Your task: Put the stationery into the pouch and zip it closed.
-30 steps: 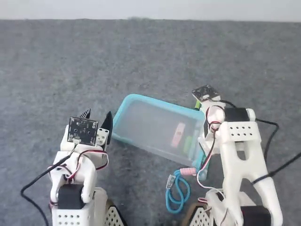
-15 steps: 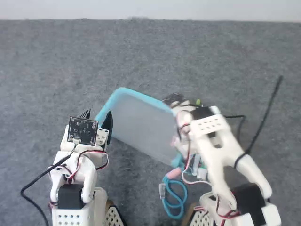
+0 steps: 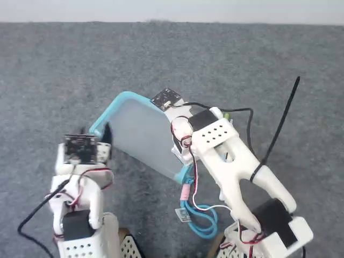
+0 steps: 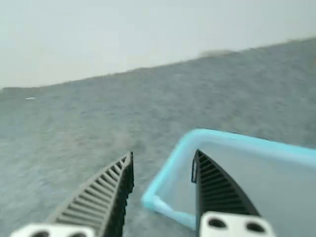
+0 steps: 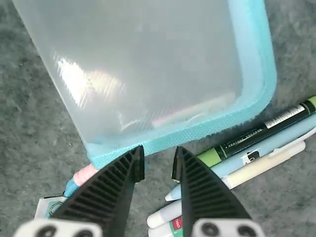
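You are looking down on a grey cloth table [image 3: 252, 59]. A see-through pouch [image 3: 141, 133] edged in light blue lies slantwise on it between the two arms. From above, your right arm covers the pouch's end nearest the arm bases and hides that end.

In the right wrist view, the right pincer [image 5: 159, 152] hangs just over the pouch's [image 5: 148, 64] blue edge. Its two black fingers are a narrow slit apart, with nothing between them but grey cloth. Several pens [image 5: 256, 143] lie bunched together on the cloth just outside that corner of the pouch, cut off at the picture's edge. A pale pink shape shows blurred through the pouch wall, too faint to name. A blue cord [image 3: 200, 219] lies by the same corner, on the side toward the arm bases.

Your left pincer [image 4: 163, 155] sits at the pouch's [image 4: 266, 177] opposite corner. Its fingers are partly open, one above the clear wall and one above bare cloth, and they grip nothing. You cannot tell whether the zip is open or shut.
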{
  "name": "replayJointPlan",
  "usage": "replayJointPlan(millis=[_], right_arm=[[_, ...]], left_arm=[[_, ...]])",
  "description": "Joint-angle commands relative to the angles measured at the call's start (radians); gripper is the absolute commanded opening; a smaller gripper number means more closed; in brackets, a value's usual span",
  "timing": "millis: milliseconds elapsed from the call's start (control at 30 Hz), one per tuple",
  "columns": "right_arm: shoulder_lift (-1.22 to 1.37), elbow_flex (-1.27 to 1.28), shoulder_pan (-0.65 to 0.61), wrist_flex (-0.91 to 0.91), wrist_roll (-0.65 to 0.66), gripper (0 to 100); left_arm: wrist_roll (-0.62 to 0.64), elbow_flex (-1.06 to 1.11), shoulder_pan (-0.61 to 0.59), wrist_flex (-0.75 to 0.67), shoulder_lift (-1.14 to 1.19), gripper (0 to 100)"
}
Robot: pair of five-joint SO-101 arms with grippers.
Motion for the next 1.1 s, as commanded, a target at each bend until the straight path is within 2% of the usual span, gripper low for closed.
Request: replayJointPlan(millis=[0,100,233,400,567,833,1067], right_arm=[[-0.073,0.014,0.012,-0.002,0.061,10.2],[-0.171,0.173,0.035,-0.064,0.115,10.2],[-0.297,0.327,-0.016,-0.113,0.083,10.2],[-0.245,0.305,-0.082,-0.117,0.037,10.2],[-0.028,0.195,-0.084,-0.179,0.029,10.2],[0.254,-0.137,-0.082,-0.194,-0.052,10.2],[0.426,-0.451,-0.051,-0.104,-0.138,10.2]], left_arm=[[-0.017,-0.024,-0.107,-0.028,-0.006,19],[-0.058,-0.001,-0.157,0.014,-0.006,19],[-0.08,0.088,-0.169,-0.012,-0.006,19],[-0.078,0.12,-0.164,-0.034,-0.006,19],[-0.075,0.151,-0.164,-0.04,-0.011,19],[-0.057,0.182,-0.163,-0.049,-0.011,19],[-0.048,0.217,-0.163,-0.097,-0.011,19]])
